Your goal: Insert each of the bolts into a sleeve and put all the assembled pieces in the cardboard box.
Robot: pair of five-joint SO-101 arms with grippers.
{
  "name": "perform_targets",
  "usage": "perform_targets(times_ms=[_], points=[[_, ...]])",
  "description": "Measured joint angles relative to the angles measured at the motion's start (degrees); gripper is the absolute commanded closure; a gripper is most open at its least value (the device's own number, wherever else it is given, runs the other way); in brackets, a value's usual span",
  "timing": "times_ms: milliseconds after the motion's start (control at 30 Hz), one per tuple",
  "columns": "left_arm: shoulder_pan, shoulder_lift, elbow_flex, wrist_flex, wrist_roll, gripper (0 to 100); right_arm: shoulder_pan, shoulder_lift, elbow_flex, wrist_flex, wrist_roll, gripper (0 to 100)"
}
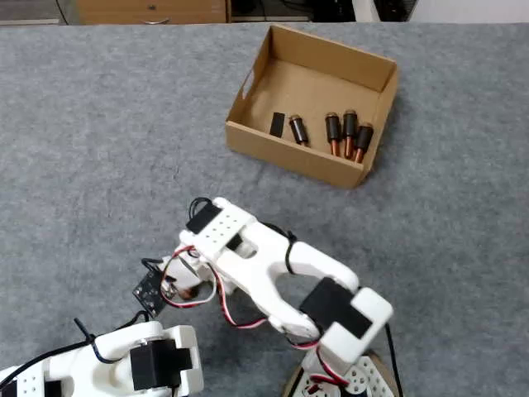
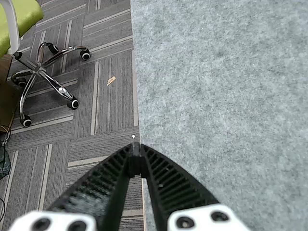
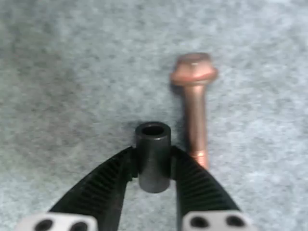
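Now, right tool: mine, and it's clamped on a black sleeve, one ribbed finger on each flank.
Sleeve look: a short, dark, matte tube with a thick wall, its open bore facing up and away from my wrist.
Bolt: copper-coloured with a flanged hex head and a smooth shank. It's lying flat on the grey counter just beside the sleeve, head at the far end, and its tip is close to one of my fingers.
Left tool: fingers pressed together with nothing between them, hanging over the counter's edge.
Left wrist extra: carpet-tiled floor and the chrome base of a chair.
High view extra: the cardboard box sits well off at the far side of the counter. Inside it are four assembled pieces, black sleeves with copper ends poking out, plus one small black piece lying apart from them.
My right arm: arched low over the near counter.
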Motion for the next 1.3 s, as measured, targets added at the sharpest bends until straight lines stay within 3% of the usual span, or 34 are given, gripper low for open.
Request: perform_targets(times_ms=[400, 667, 1133, 1300], points=[[0.0, 0.0, 0.0, -0.4, 0.0, 98, 0.0, 3.0, -3.7, 1.6, 0.0, 99.7], [0.0, 0.0, 0.0, -0.4, 0.0, 98, 1.1, 3.7, -14.8, 17.1, 0.0, 99.7], [3.0, 0.0, 0.0, -0.4, 0.0, 98, 6.2, -11.3, -30.8, 24.3, -0.3, 99.7], [6.9, 0.0, 0.0, -0.4, 1.0, 98, 10.4, -14.5, -35.9, 24.6, -6.3, 99.7]])
